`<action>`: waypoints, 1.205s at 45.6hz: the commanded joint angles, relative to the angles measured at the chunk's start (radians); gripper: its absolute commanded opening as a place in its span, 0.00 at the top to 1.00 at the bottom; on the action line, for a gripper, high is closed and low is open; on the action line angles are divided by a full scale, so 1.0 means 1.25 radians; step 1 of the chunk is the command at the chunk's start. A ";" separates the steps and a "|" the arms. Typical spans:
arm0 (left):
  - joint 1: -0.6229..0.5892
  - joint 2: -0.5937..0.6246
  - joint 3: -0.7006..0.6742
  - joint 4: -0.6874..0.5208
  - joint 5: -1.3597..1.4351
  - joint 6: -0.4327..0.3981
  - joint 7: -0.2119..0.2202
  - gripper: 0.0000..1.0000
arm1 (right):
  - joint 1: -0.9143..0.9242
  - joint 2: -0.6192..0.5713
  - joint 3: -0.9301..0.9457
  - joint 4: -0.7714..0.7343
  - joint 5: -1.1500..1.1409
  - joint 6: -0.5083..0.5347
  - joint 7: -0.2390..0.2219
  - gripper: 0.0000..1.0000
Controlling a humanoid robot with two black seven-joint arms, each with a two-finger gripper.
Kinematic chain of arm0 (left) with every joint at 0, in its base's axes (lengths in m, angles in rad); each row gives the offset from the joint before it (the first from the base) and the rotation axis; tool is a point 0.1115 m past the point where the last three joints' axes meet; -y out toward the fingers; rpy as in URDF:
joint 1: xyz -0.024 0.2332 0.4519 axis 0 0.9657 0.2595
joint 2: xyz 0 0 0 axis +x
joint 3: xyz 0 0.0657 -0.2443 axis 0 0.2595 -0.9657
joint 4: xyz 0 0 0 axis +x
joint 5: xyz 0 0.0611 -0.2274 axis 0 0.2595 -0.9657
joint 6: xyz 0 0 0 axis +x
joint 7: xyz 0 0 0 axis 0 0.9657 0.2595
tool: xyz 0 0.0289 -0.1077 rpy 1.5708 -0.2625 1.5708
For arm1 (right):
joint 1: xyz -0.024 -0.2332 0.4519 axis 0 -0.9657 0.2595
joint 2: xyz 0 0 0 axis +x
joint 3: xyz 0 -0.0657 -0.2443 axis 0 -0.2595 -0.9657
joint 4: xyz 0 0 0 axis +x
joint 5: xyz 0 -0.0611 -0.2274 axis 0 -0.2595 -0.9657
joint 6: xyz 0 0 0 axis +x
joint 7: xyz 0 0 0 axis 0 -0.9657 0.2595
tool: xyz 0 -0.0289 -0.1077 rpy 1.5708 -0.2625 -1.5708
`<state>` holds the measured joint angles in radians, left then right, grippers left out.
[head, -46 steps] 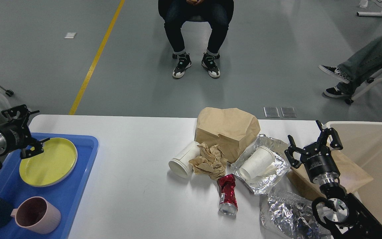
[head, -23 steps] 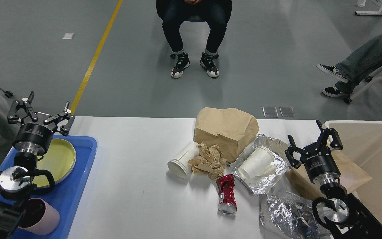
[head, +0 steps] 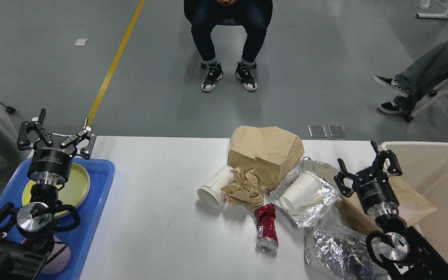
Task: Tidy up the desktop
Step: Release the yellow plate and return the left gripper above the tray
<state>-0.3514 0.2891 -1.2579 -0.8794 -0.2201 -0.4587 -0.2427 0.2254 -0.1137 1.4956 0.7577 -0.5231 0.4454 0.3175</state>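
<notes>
White desktop [head: 161,233] runs long axis 9-to-3 before us. Two paper cups [head: 214,186], one red can [head: 266,227]. Left gripper [head: 55,132] and right gripper [head: 364,165] both spread, empty.

I see the white desktop [head: 161,217] carrying a blue tray [head: 91,210] at its left end. Near the middle stands a brown paper bag [head: 265,153], with a white paper cup [head: 213,188] lying on its side just in front of it and touching a crumpled brown paper wad [head: 245,188]. A crushed red can [head: 266,227] lies nearer me. To its right sits a sheet of foil [head: 317,208], and more crumpled foil [head: 335,252] lies at the near right edge.
</notes>
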 commanded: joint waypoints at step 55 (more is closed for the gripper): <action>0.009 -0.050 0.043 0.166 0.085 -0.166 -0.061 0.04 | 0.001 0.000 0.000 0.000 0.000 0.001 0.000 0.00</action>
<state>-0.3403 0.2263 -1.2045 -0.6714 -0.1182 -0.6613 -0.3212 0.2272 -0.1146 1.4956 0.7578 -0.5231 0.4456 0.3175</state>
